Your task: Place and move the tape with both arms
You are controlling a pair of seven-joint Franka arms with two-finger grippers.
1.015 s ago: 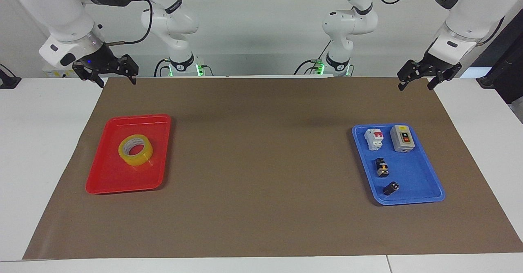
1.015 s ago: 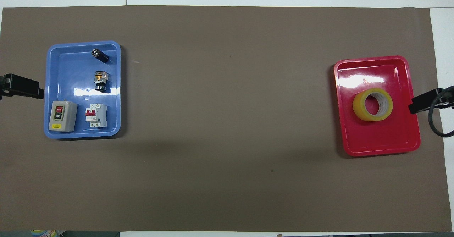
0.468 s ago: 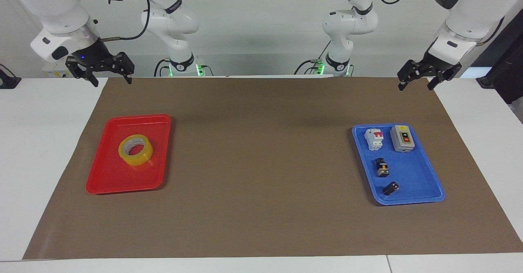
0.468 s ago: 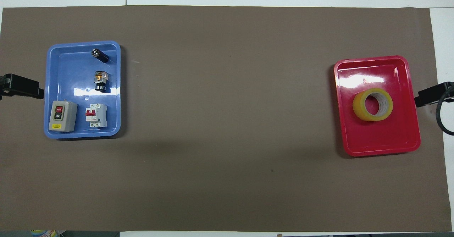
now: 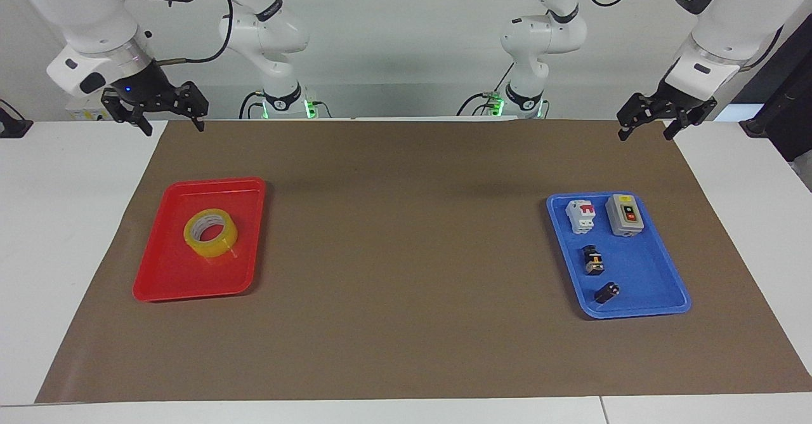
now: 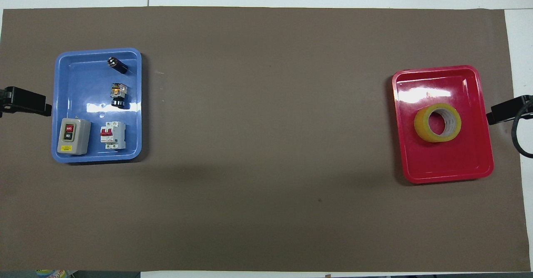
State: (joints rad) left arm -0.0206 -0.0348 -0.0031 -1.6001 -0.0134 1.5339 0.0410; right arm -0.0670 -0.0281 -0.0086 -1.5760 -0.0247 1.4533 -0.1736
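Observation:
The tape [image 5: 210,234], a yellow roll with a pale core, lies flat in the red tray [image 5: 166,283] toward the right arm's end of the table; it also shows in the overhead view [image 6: 437,122]. My right gripper [image 5: 174,125] is open and empty, up in the air over the middle of the brown mat's end edge, apart from the tray. Its tip shows beside the red tray [image 6: 445,174] in the overhead view [image 6: 501,112]. My left gripper [image 5: 644,133] is open and empty, raised over the middle of the mat's other end; its tip shows in the overhead view [image 6: 29,101].
A blue tray [image 5: 647,303] toward the left arm's end holds a grey switch box [image 5: 625,215], a white circuit breaker [image 5: 581,216] and two small black parts [image 5: 594,261]. The brown mat [image 5: 406,252] covers most of the white table.
My right gripper rose and drew back toward its end of the table a second ago, then held still. The left arm waits unmoved. The tape has not moved.

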